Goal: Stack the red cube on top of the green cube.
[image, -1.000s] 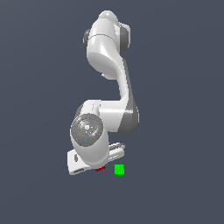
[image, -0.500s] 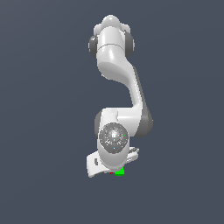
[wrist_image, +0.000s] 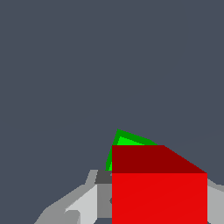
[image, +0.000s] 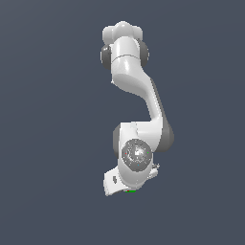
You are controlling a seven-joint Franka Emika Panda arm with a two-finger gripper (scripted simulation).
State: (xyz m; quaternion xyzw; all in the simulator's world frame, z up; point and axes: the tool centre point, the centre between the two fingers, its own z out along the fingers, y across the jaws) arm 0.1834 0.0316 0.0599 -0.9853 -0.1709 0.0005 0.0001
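Observation:
In the wrist view the red cube [wrist_image: 159, 192] fills the space between my gripper's [wrist_image: 157, 199] grey fingers [wrist_image: 83, 203], so the gripper is shut on it. The green cube [wrist_image: 127, 141] lies beneath and just beyond the red one, and only a corner of it shows. I cannot tell whether the two cubes touch. In the exterior view the arm's hand [image: 125, 181] covers the gripper and the red cube. Only a speck of red and a thin sliver of the green cube [image: 130, 191] show under the hand.
The white arm [image: 139, 95] reaches down from the top of the exterior view onto a plain dark grey floor [image: 48, 143]. No other object shows.
The arm has swung toward the exterior view's right, carrying the red cube. The hand now sits over the green cube, which stood apart before. Only a speck of red still shows there.

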